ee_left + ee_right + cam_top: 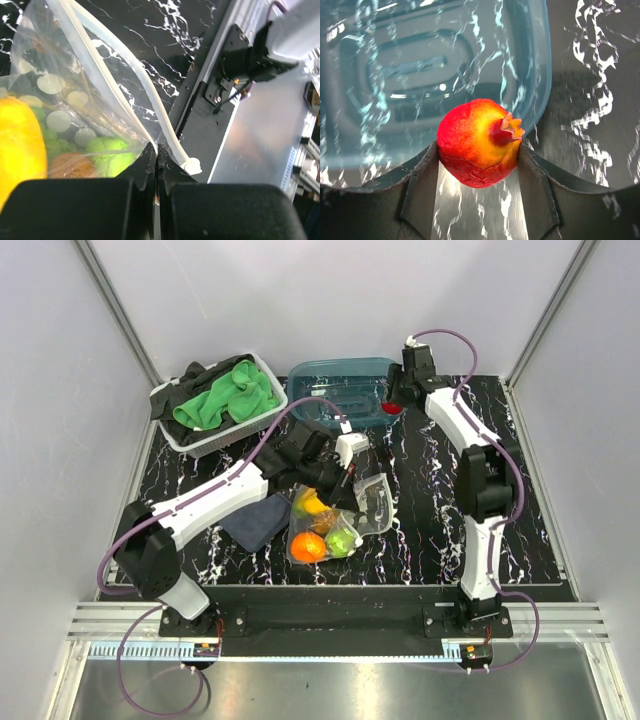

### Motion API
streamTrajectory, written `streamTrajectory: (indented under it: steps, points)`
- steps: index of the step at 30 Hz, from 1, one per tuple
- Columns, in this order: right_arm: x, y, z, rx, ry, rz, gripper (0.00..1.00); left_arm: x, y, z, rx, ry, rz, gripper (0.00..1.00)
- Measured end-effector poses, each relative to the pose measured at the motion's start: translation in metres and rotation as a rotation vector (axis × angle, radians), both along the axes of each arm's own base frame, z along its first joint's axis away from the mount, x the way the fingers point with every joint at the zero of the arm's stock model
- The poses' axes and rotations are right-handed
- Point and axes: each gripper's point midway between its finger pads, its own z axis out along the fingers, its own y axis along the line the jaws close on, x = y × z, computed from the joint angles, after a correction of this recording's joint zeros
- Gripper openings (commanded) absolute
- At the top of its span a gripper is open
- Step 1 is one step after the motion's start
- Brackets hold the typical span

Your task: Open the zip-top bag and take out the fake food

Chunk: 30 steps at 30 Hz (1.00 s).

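Pinching the zip-top bag (100,90) beside its zip strip, the left gripper (156,155) has its fingers pressed together on the plastic near the centre of the worktop (420,530), with orange, yellow and green fake food (309,546) inside the bag. At 1 o'clock, the right gripper (479,150) clamps a red-yellow fruit (475,132) over the rim of the teal tub (395,75).

Bench (420,530): black surface with white marble veining, enclosed by pale grey walls (60,440). Far left corner: white slatted basket (226,440) holding a crumpled green cloth (228,398), with a black cloth (200,373) bunched behind it. Centre of far edge: teal translucent plastic tub (340,385), open side up, its ribbed floor visible, just beside the basket. Left half, towards the near edge: dark blue cloth (258,520) lying flat.
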Motion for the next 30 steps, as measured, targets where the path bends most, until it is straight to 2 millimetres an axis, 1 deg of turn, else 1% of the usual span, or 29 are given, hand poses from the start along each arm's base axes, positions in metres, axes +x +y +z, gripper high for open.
streamTrajectory:
  steps: [1,2,4,5,8,9,10,11,13,14,16,18,20,23,25,26,27,30]
  points:
    - [0.008,-0.001,-0.007,-0.003,0.003,-0.003,0.42,-0.001,0.001,0.001,-0.005,-0.003,-0.015,0.00]
    - [0.013,-0.001,-0.012,-0.006,0.005,-0.002,0.48,-0.001,0.002,0.003,-0.010,-0.005,-0.025,0.00]
    - [0.021,-0.002,-0.023,-0.014,0.014,-0.001,0.58,0.000,0.004,0.003,-0.018,-0.007,-0.040,0.00]
    - [0.024,-0.002,-0.027,-0.018,0.019,0.000,0.66,0.001,0.005,0.004,-0.021,-0.008,-0.044,0.00]
    - [0.033,0.000,-0.032,-0.020,0.022,0.005,0.77,0.003,0.009,0.004,-0.025,-0.007,-0.050,0.01]
    - [0.035,0.001,-0.032,-0.021,0.027,0.005,0.84,0.004,0.010,0.004,-0.025,-0.008,-0.050,0.02]
    - [0.037,0.001,-0.032,-0.018,0.028,0.003,0.86,0.005,0.011,0.004,-0.024,-0.005,-0.048,0.04]
    - [0.038,0.003,-0.032,-0.011,0.031,0.002,0.87,0.005,0.012,0.004,-0.024,-0.005,-0.045,0.07]
    - [0.038,0.005,-0.027,0.001,0.039,0.001,0.94,0.006,0.012,0.004,-0.026,-0.001,-0.043,0.09]
    - [0.036,0.006,-0.025,0.010,0.050,0.000,0.99,0.006,0.012,0.004,-0.026,0.000,-0.042,0.09]
    - [0.031,0.007,-0.020,0.028,0.073,-0.004,0.99,0.006,0.012,0.004,-0.026,0.009,-0.034,0.09]
    - [0.021,0.009,-0.018,0.051,0.113,-0.011,1.00,0.006,0.012,0.005,-0.024,0.023,-0.020,0.08]
    - [0.006,0.010,-0.018,0.074,0.165,-0.020,1.00,0.006,0.012,0.005,-0.021,0.043,0.000,0.07]
    - [-0.035,0.013,-0.015,0.121,0.265,-0.013,1.00,0.009,0.011,0.007,-0.015,0.072,0.044,0.05]
    - [-0.077,0.014,-0.013,0.160,0.329,0.006,1.00,0.012,0.010,0.009,-0.010,0.090,0.081,0.04]
    - [-0.102,0.014,-0.010,0.176,0.354,0.020,1.00,0.013,0.010,0.010,-0.009,0.098,0.098,0.04]
    - [-0.132,0.014,-0.008,0.188,0.383,0.033,1.00,0.014,0.009,0.010,-0.009,0.105,0.112,0.02]
    - [-0.202,0.021,0.009,0.234,0.386,0.105,1.00,0.018,0.008,0.012,-0.011,0.111,0.147,0.00]
